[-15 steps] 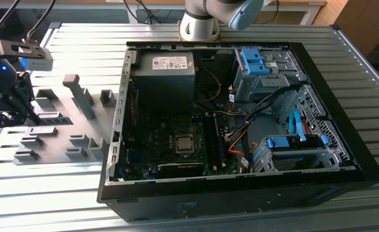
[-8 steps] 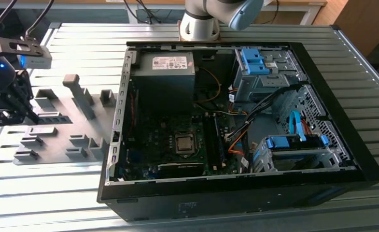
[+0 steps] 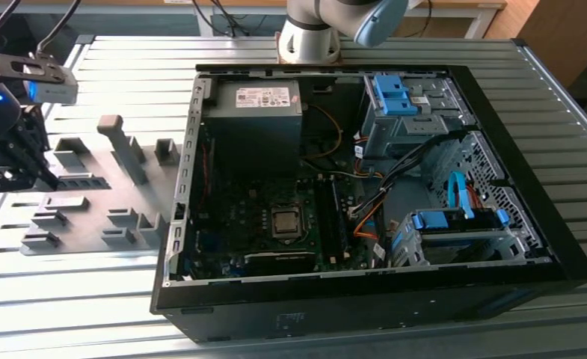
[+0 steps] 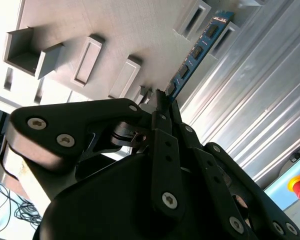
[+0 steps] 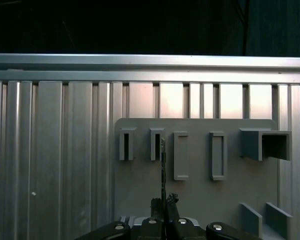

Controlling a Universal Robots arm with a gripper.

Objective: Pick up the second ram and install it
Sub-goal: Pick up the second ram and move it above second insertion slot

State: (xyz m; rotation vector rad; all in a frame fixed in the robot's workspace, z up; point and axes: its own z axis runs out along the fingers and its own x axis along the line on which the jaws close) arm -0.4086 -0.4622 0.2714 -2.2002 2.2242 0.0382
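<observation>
A: Nearest item?
B: One gripper, its fingers pinching one end of the second ram. One blue strip with dark chips in a row, held over the plate.
A: Beneath?
B: One grey holder plate with four slotted blocks in a row.
A: Farther out?
B: One open computer case, well apart from the gripper. One pale label inside, print too small to read.

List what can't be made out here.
Blue memory stick: near end hidden between the end effector's fingers, second wrist view.
Its faces: the stick is edge-on in the first wrist view.
Memory slots in the computer case: too dark and small in the exterior view to tell which are filled.
</observation>
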